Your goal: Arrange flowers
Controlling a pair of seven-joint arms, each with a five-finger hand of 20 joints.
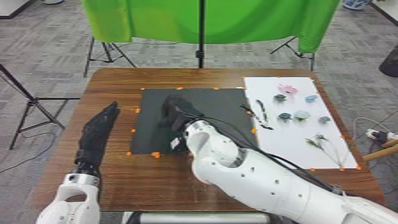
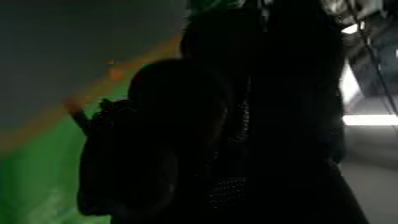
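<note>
While the right hand (image 1: 183,111) is over the black sheet (image 1: 153,140), its grip cannot be told; slow, level lowering best protects anything carried.

Head view is bright; wrist view dim, one light strip (image 2: 370,120) glaring.

Bare brown wooden table (image 1: 115,80) gives passage beyond the black rectangular mat (image 1: 151,120), and a narrower lane between mat and black-gloved left hand (image 1: 96,130). The black-gloved right hand (image 1: 181,110) and white jointed arm (image 1: 258,180) obstruct the mat's middle and the near-right approach.
</note>
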